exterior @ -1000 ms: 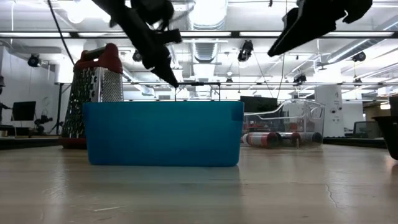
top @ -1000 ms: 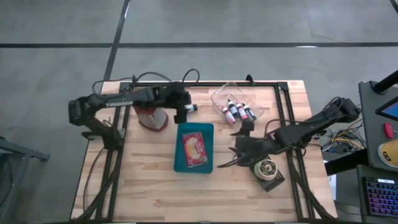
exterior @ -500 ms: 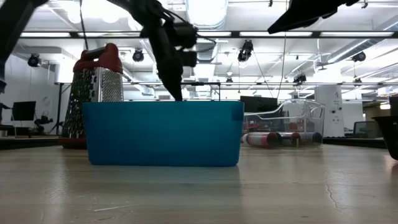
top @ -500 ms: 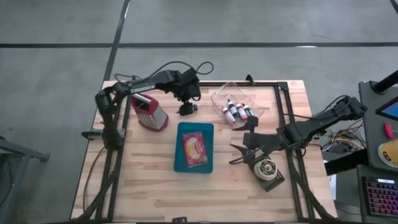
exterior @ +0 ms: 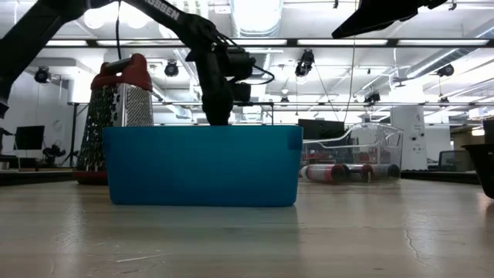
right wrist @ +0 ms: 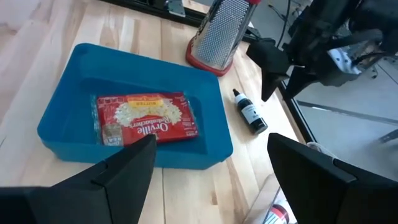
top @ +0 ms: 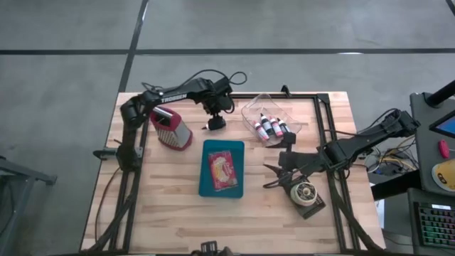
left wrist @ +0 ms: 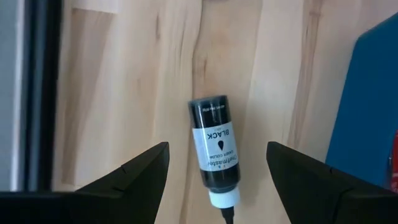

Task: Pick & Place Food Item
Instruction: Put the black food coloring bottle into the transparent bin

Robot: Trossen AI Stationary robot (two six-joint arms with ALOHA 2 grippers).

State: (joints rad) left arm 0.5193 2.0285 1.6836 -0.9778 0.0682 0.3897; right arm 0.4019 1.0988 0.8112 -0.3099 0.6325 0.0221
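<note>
Popcorn packet (top: 222,168) is lying flat inside the blue tray (top: 237,149), near the table's centre; the red wrapper with its label is showing face up in the right wrist view (right wrist: 148,118).

Right gripper (top: 270,175) is hanging above the table just beside the tray's right edge, fingers spread wide and holding nothing. The packet is lying apart from it, off toward the tray's middle, with no contact between them. In the right wrist view the two dark fingers (right wrist: 118,174) are framing the tray from above, packet between and beyond them.

Left gripper (top: 212,122) is hovering over the back of the table, just behind the tray's far edge and right of the metal grater (top: 170,128). Its fingers are also standing apart, empty. Directly beneath them a small black bottle (left wrist: 216,149) is lying on its side on the bare wood, touching neither finger.

A clear bin (top: 250,112) with several small bottles is sitting at the back right. A round spool-like item (top: 306,192) is resting near the right gripper.
</note>
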